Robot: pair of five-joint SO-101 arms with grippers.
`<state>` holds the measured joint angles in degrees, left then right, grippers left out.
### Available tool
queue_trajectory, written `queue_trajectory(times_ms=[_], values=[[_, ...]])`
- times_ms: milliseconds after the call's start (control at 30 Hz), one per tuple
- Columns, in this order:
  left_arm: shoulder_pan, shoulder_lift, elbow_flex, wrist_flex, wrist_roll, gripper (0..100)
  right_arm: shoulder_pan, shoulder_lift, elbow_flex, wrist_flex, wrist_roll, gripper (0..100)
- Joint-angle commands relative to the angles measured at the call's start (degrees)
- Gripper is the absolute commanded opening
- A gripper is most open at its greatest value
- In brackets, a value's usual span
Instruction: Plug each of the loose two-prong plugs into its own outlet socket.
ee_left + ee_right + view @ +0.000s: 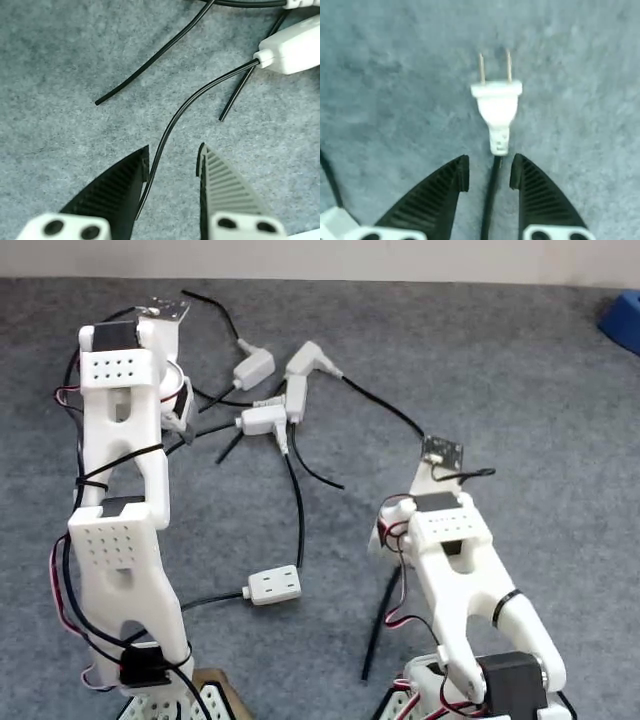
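right gripper (489,167): released, jaws apart and straddling a black cord (490,205) without pinching it. the loose plug (496,102) lay flat on the grey mat (380,75) just ahead of the fingertips. its prongs pointed away from the gripper and it was not in any socket.

left gripper (174,150): also released, jaws apart, with a second cord (172,125) running between them. that cord led to a white connector (295,47) ahead and off to one side.

risk (my judgement): closing here would have caught the cord behind the plug, not the plug body. a plug held by its cord droops and twists, so the prongs would likely miss the slots. a grip on the white body looked safer. on the left, a pull on the cord could have dragged the connector and whatever was joined to it.

around: in the high view a socket block (273,585) lay between the two arms, well apart from the left gripper. a connector cluster (268,418) sat near the left gripper with cords crossing. a loose cord end (107,96) lay ahead of it. the crossed cords were the obstacle, since lifting one could snag another.
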<state>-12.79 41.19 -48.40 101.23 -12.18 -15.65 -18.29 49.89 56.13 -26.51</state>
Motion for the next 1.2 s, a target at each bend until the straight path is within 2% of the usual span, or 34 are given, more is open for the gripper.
queue_trajectory(times_ms=[0, 167, 433, 767, 1000, 1167], values=[[-0.4, -4.0, -0.48, 0.44, -0.53, 17, 0.84, -0.22, -4.09, 0.4, 2.73, 14.6], [-1.1, -4.18, -0.48, 0.44, -0.53, 17, 1.01, -0.22, -4.26, 0.4, 3.08, 14.6], [-3.03, -4.35, -0.57, 0.44, -3.16, 17, 8.4, -0.13, -4.44, -0.4, 5.89, 14.6], [-2.86, -4.35, -0.57, 0.44, -3.16, 17, 3.91, 0.4, -3.47, -2.95, 5.54, 14.6], [-3.12, -4.35, -0.57, 0.44, -3.25, 17, 4.53, 13.41, -7.43, -2.77, 5.54, 14.6], [-3.21, -4.35, -0.57, 0.44, -3.25, 17, 4.79, 14.9, -9.1, -2.77, 5.54, 14.5]])
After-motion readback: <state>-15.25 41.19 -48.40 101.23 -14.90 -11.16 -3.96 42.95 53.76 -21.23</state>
